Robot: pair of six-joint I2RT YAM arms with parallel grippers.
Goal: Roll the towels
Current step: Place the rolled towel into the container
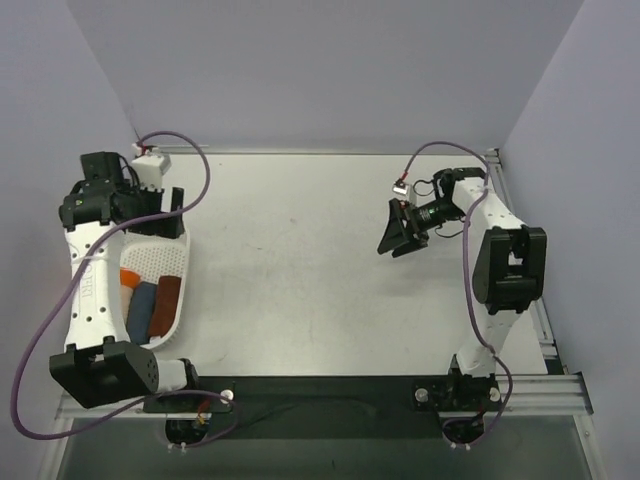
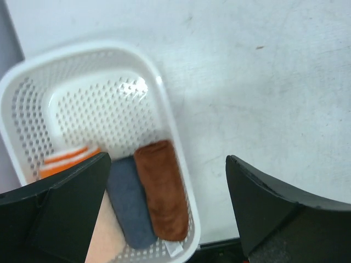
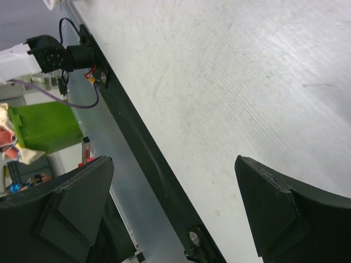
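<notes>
The three towels lie rolled side by side in the white lattice basket [image 1: 170,262] at the left. The rust-brown towel [image 1: 167,303] is on the right, the slate-blue towel [image 1: 141,313] beside it, the orange one [image 1: 128,279] on the left. In the left wrist view the rust-brown roll [image 2: 162,190] with its white tag [image 2: 174,249], the slate-blue roll [image 2: 129,201] and a peach cloth [image 2: 104,236] show between my fingers. My left gripper [image 1: 165,214] [image 2: 167,160] is open and empty above the basket's far end. My right gripper [image 1: 400,238] [image 3: 174,160] is open and empty over bare table.
The basket [image 2: 164,104] has its far half bare, with an orange-and-white piece [image 2: 68,158] at its left wall. A black rail [image 3: 137,148] runs along the table's near edge. Grey walls close in the table on the left, back and right.
</notes>
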